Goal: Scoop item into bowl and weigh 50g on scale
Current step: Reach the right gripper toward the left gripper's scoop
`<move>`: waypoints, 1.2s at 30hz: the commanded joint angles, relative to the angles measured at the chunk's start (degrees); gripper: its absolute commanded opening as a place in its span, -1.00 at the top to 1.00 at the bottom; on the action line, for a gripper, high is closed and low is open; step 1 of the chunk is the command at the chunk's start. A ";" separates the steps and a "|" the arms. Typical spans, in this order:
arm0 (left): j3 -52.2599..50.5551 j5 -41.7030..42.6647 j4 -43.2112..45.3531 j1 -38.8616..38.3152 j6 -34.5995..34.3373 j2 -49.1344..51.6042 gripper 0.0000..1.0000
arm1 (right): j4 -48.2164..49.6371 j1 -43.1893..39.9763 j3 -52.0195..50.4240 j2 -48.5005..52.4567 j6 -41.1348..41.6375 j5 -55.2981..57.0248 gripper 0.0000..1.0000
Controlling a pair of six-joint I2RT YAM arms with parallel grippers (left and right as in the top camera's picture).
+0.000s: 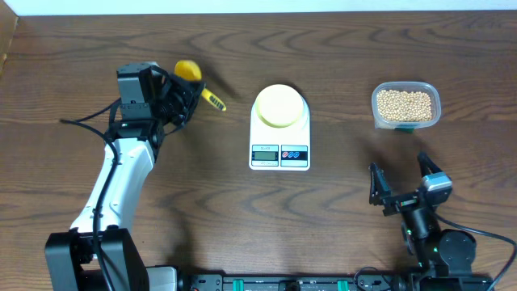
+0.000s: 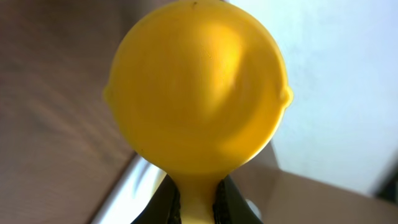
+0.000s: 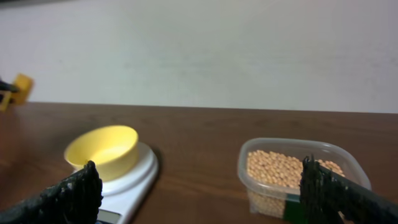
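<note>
Yellow-green bowl (image 1: 280,106) sits on white scale (image 1: 279,153), beans (image 1: 405,103) well apart.

Wooden table (image 1: 323,210): scale (image 1: 279,153), clear tub (image 1: 439,103).

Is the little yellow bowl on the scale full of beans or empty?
Empty. Inside the bowl only bare yellow shows in the right wrist view; the beans sit in the clear tub.

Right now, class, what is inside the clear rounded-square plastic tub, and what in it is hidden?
The clear rounded-square plastic tub holds many small round beige-tan beans, spread across its whole width. They cover its floor, so anything beneath them cannot be seen.
</note>
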 commanded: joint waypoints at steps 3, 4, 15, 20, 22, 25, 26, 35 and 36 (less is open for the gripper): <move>0.68 6.32 1.36 -0.02 -10.38 -0.52 0.85 | -1.18 -0.24 11.50 7.63 3.37 -1.33 -0.98; 0.68 6.34 1.33 -0.02 -13.84 -0.52 0.85 | -2.21 -0.24 14.34 10.40 3.34 -1.36 -0.99; 0.68 15.02 1.57 -0.02 -32.83 -0.52 0.85 | -21.55 -0.22 50.53 50.03 2.27 -10.80 -0.99; 0.68 15.93 1.57 -0.02 -32.79 -0.52 0.85 | -20.15 -0.24 54.40 60.85 5.68 -17.27 -0.98; 0.68 15.91 1.57 -0.02 -32.79 -0.52 0.85 | -17.35 -0.22 54.40 64.00 9.90 -20.79 -0.99; 0.68 15.91 1.57 -0.02 -32.79 -0.52 0.85 | -14.78 0.13 54.38 68.52 13.84 -26.14 -0.76; 0.68 15.89 1.57 -0.02 -32.79 -0.52 0.85 | -14.03 0.46 54.38 69.85 13.84 -27.19 -0.38; 0.68 13.11 1.55 -0.02 -32.76 -0.52 0.85 | -7.80 11.74 55.15 76.63 20.09 -23.23 0.21; 0.68 12.81 1.55 -0.02 -32.74 -0.52 0.85 | -7.80 13.42 55.67 76.83 20.09 -21.53 0.16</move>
